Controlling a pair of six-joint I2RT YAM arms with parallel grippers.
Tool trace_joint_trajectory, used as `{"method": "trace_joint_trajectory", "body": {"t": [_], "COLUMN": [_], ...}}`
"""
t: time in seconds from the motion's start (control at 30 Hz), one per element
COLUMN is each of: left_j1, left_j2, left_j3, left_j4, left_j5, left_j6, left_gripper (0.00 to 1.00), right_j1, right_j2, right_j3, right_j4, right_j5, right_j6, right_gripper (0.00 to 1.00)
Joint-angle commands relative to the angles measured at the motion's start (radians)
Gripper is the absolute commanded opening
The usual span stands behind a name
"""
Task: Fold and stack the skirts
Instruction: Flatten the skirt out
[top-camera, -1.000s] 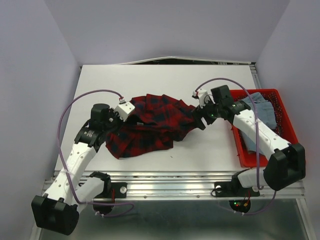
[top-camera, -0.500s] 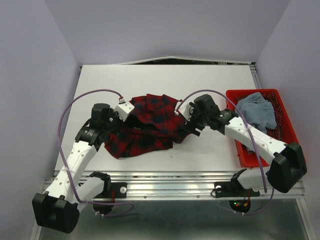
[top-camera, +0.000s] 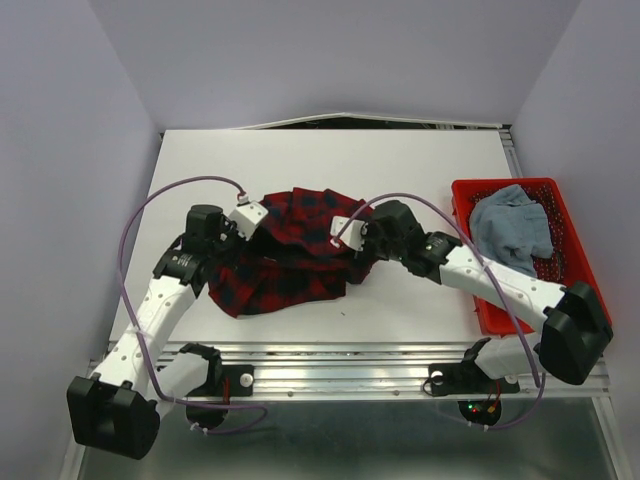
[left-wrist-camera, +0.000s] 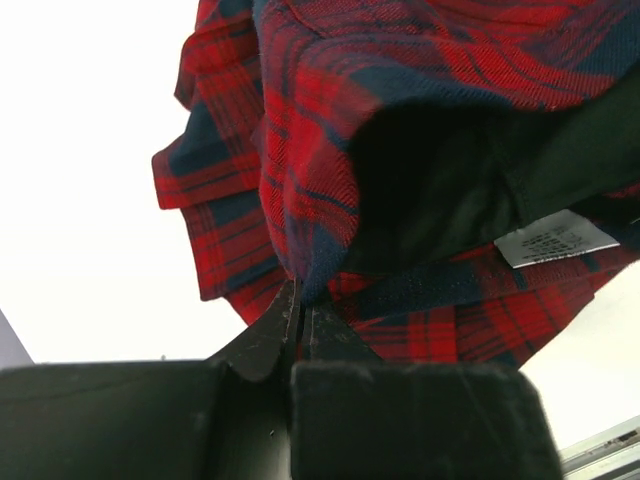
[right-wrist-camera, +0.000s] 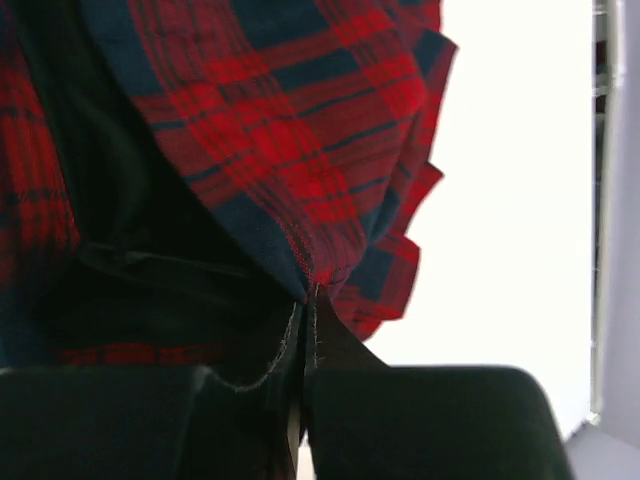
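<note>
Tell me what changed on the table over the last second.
The right tool swung left from beside the red basket to the right edge of the plaid skirt and closed on it, and that side of the cloth bunched inward. The left tool stayed shut on the skirt's left edge. The blue-grey skirt stayed in the basket.

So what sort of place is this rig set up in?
Probably a lab test cell, not a home: a white table boxed in by plain pale walls, an aluminium mounting rail along its near edge, and a red basket.
</note>
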Motion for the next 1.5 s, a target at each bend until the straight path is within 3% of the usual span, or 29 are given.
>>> {"method": "trace_joint_trajectory", "body": {"t": [0.0,0.1,0.23,0.3,0.53,0.7,0.83,0.93,1.03,1.17,1.23,1.33,1.4,1.47], "left_j1": [0.008,0.015,0.044,0.061,0.064,0.062,0.062,0.070,0.103,0.172,0.214,0.269,0.294,0.298], "left_j2": [0.004,-0.022,-0.097,-0.136,-0.135,-0.078,-0.004,0.158,0.333,0.559,0.679,0.763,0.778,0.708], "left_j3": [0.061,0.066,0.081,0.109,0.189,0.245,0.331,0.446,0.656,0.944,1.137,1.303,1.362,1.251], "left_j4": [0.020,0.041,0.121,0.145,0.054,-0.009,0.064,0.144,0.210,0.236,0.212,0.189,0.189,0.224], "left_j5": [-0.088,-0.200,-0.375,-0.418,-0.316,-0.239,-0.294,-0.352,-0.355,-0.315,-0.291,-0.225,-0.170,-0.142], "left_j6": [-0.046,-0.066,-0.120,-0.167,-0.286,-0.310,-0.286,-0.258,-0.241,-0.254,-0.267,-0.298,-0.286,-0.255], "left_gripper": [0.00,0.00,0.00,0.00,0.00,0.00,0.00,0.00,0.00,0.00,0.00,0.00,0.00,0.00], "right_j1": [-0.028,-0.112,-0.327,-0.376,-0.415,-0.415,-0.415,-0.424,-0.462,-0.505,-0.516,-0.516,-0.516,-0.516], "right_j2": [0.000,-0.003,-0.003,-0.014,-0.022,0.030,0.130,0.255,0.440,0.673,0.787,0.842,0.791,0.707], "right_j3": [0.056,0.087,0.203,0.234,0.317,0.407,0.531,0.637,0.873,1.320,1.467,1.619,1.581,1.379], "right_j4": [0.128,0.123,0.010,-0.041,-0.145,-0.142,-0.076,0.006,0.023,0.023,0.025,0.090,0.134,0.195], "right_j5": [0.154,0.222,0.257,0.268,0.245,0.254,0.292,0.314,0.320,0.319,0.317,0.319,0.294,0.238], "right_j6": [0.081,0.196,0.434,0.527,0.710,0.715,0.663,0.637,0.649,0.644,0.617,0.592,0.591,0.589], "right_gripper": [0.01,0.01,0.01,0.01,0.01,0.01,0.01,0.01,0.01,0.01,0.01,0.01,0.01,0.01]}}
